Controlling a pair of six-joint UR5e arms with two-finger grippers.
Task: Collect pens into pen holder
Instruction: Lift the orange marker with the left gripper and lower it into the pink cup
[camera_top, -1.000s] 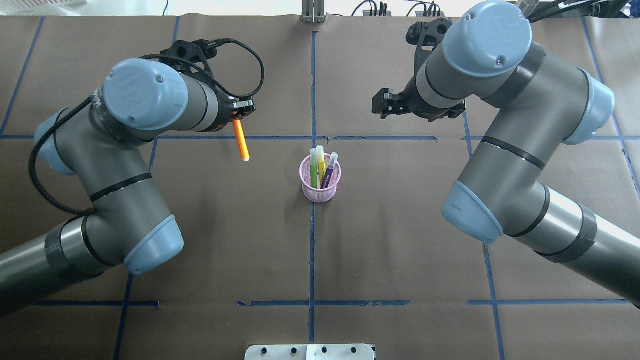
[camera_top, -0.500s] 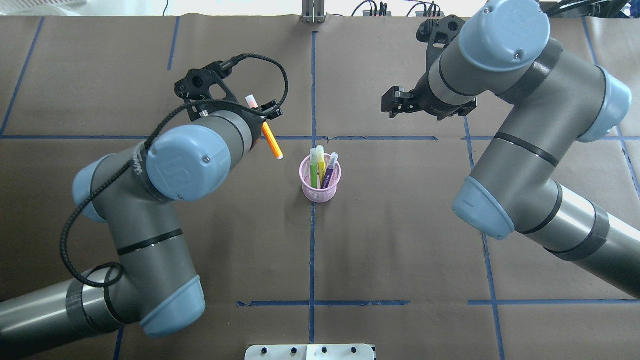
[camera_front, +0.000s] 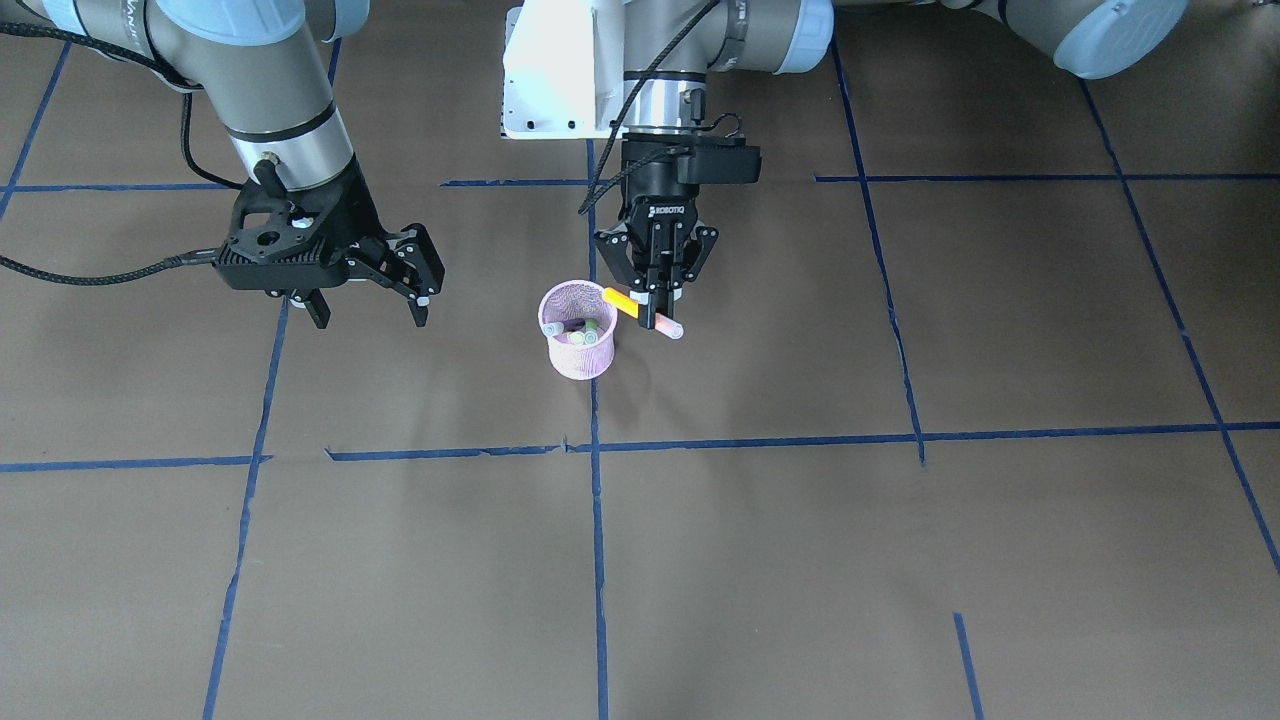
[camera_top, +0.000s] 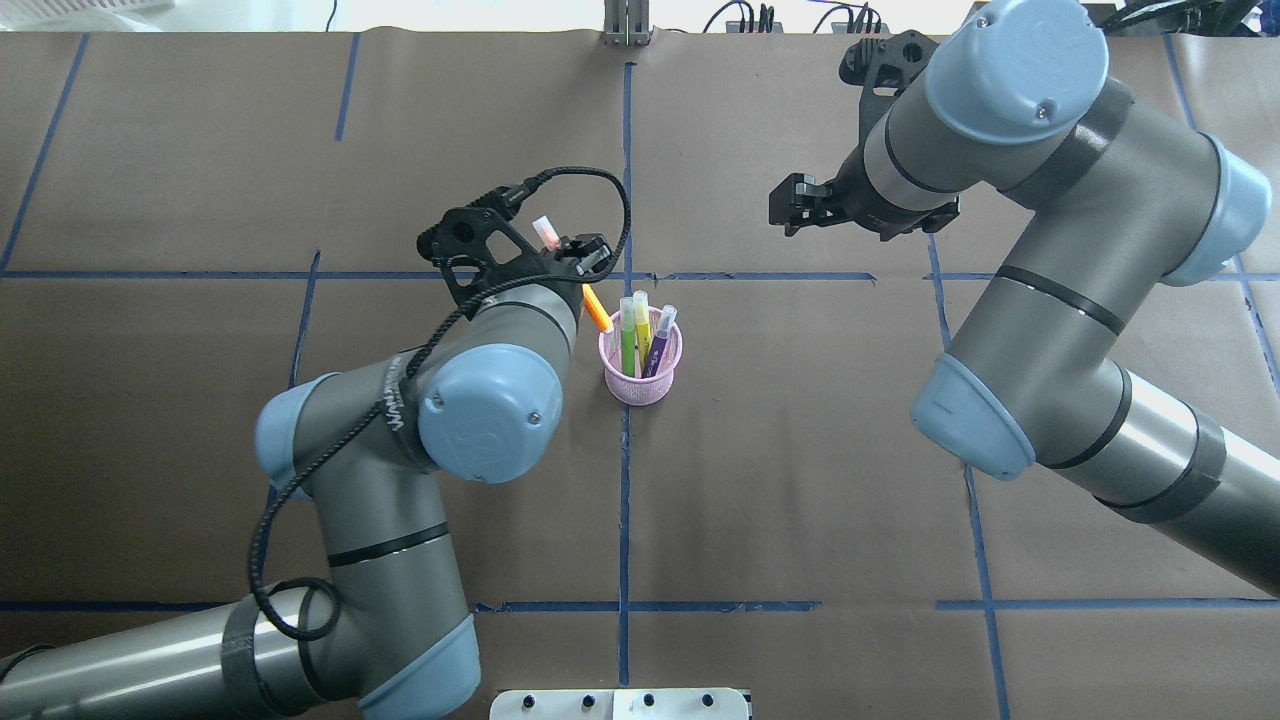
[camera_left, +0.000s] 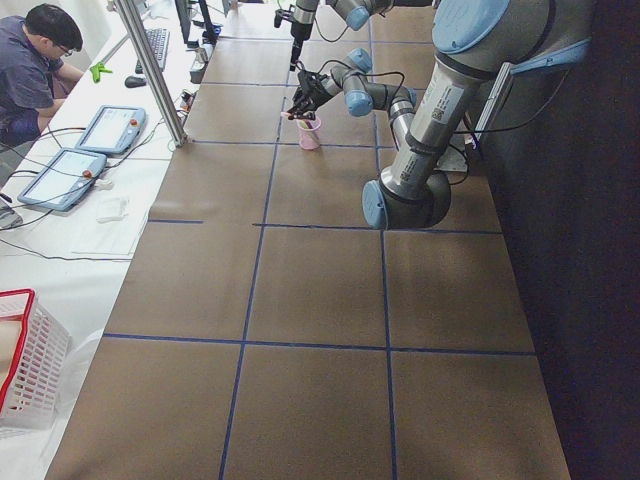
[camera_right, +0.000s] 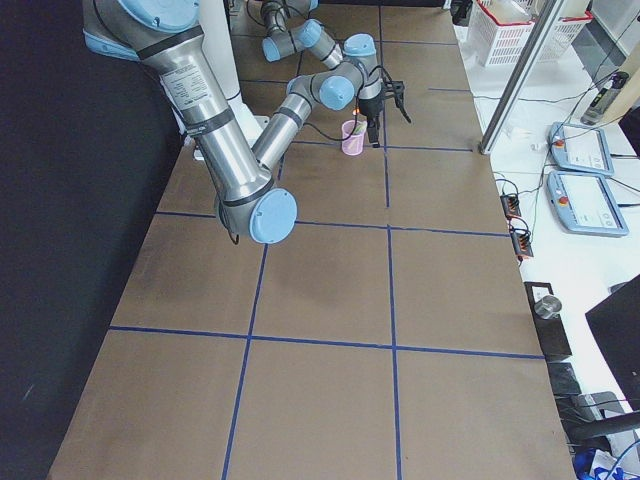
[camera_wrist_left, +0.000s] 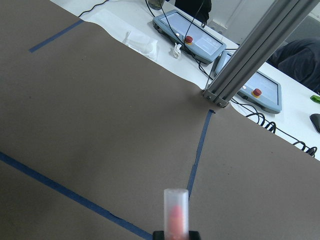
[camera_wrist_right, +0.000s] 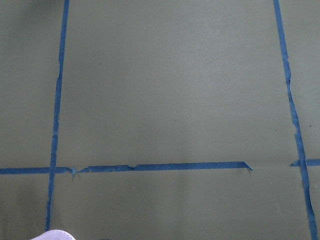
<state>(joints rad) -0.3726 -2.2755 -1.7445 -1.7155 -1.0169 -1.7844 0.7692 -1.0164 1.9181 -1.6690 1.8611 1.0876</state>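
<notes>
This is a robotics lab: the left arm (camera_top: 400, 450) and the right arm (camera_top: 1050, 250), both grey and blue industrial machines, work at a long tabletop (camera_top: 800, 480) covered in brown paper and squared off with blue tape (camera_top: 624, 500). A white bench (camera_left: 100, 240) alongside carries teach pendants (camera_left: 60, 178) with red stop buttons, cables (camera_wrist_left: 270, 127) and a keyboard (camera_left: 158, 45), behind an aluminium post (camera_left: 150, 70). A person (camera_left: 30, 70) sits at it, and a white basket (camera_left: 25, 365) stands at its near end.
</notes>
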